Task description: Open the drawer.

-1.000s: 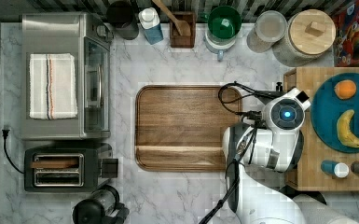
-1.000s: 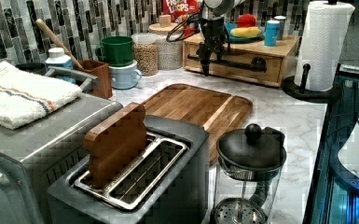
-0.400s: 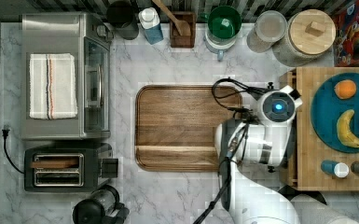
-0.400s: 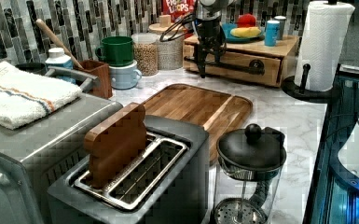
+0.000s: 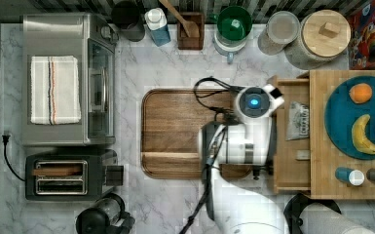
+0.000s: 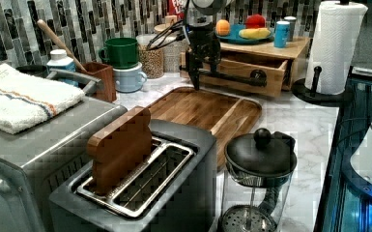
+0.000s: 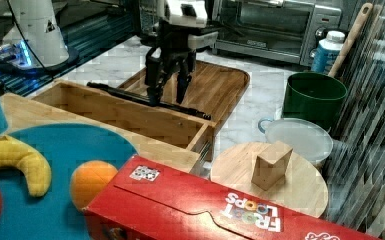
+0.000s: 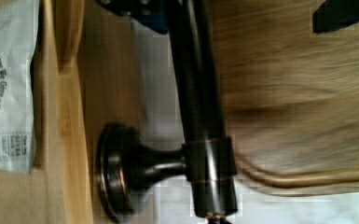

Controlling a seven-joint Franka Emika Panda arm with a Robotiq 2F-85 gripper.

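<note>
The light-wood drawer (image 5: 287, 165) stands pulled partway out of the wooden stand toward the top view's left, and a white packet (image 5: 298, 121) lies in its pale interior. In the left view the drawer front (image 6: 244, 71) carries its long black bar handle (image 6: 232, 78). My gripper (image 7: 167, 98) points down over the handle (image 7: 125, 95) with one finger on each side of the bar. In the wrist view the handle (image 8: 200, 116) runs close to one finger (image 8: 135, 11), on the drawer-front side. The other finger (image 8: 342, 14) stays well apart, so the gripper is open.
A dark walnut cutting board (image 5: 175, 131) lies right in front of the drawer, under the arm. A blue plate of fruit (image 5: 343, 117) rests on the stand. Jars, mugs and a cereal box line the back wall; a paper-towel roll (image 6: 336, 46) stands beside the stand.
The arm has moved toward the top view's left, and the drawer has slid out with it, uncovering its interior and the white packet.
</note>
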